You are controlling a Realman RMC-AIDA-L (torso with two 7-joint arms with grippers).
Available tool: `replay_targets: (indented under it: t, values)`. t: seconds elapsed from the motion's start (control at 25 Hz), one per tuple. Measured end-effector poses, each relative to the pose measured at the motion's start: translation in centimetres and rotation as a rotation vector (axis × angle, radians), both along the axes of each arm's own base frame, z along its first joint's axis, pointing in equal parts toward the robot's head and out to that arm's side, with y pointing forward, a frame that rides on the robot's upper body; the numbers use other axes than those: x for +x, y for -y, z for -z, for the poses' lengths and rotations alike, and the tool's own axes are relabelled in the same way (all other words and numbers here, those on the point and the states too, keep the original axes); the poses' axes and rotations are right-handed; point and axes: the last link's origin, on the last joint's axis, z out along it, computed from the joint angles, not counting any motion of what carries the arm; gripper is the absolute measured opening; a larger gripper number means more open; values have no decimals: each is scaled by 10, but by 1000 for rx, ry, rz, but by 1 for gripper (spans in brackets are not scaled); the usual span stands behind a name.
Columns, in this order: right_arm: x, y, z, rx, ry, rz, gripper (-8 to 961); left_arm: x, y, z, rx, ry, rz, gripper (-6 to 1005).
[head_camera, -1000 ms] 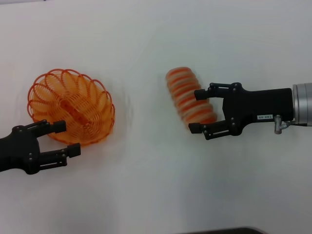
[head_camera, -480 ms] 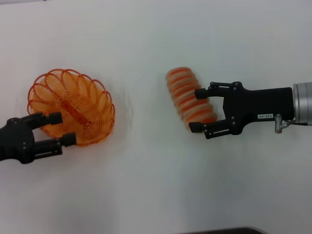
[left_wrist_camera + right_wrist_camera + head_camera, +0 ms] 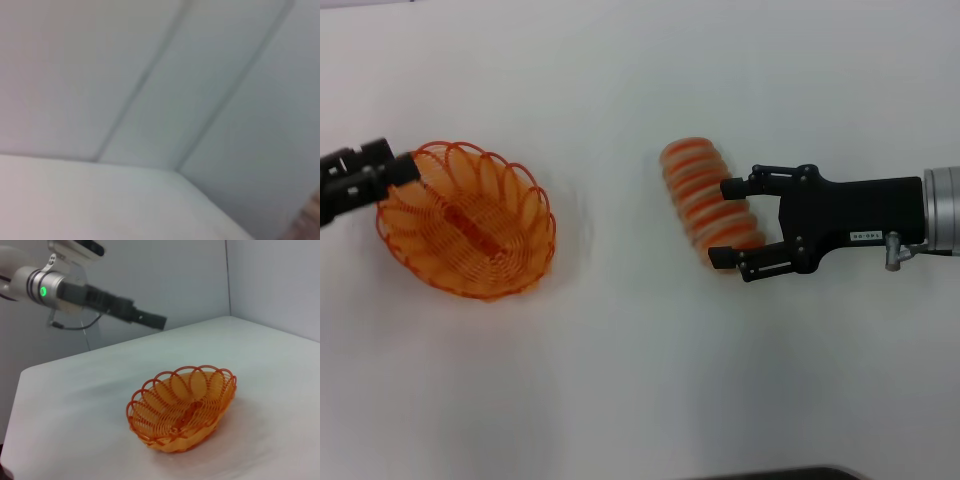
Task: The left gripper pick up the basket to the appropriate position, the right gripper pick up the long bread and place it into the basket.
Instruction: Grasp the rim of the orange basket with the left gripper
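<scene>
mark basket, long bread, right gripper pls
basket (image 3: 470, 235): head view, woven floor at its middle.
long bread (image 3: 700, 195): head view, striped top, mid-length.
right gripper (image 3: 725, 222): head view, midway between its fingertips, which are above the bread.

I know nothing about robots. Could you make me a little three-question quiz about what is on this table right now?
1. True or false: the long bread already lies inside the basket.
2. Which gripper has its fingers above the bread: A) the left gripper, B) the right gripper?
3. Fill in: the left gripper is raised at the basket's ____ rim, seen from the head view.

Key: 1. False; the bread lies on the white table, well apart from the basket. 2. B. 3. Far-left.
</scene>
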Motion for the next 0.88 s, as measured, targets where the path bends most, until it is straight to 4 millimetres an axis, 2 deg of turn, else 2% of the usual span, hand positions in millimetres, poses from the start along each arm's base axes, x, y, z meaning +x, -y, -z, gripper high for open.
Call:
replay_targets:
  t: [0.2,0.44,0.88]
  values:
    - [-2,-2,0,-2,-1,1,937,0,-20,-7,3,0,-83,858]
    - [-3,-4,-2,-2,0,-1,936,-2,-53,-8,-30,-144,-181,856]
    - [-7,-9,-5,7,10,-18,934,19,-88,-11,-58,-431,-91,857]
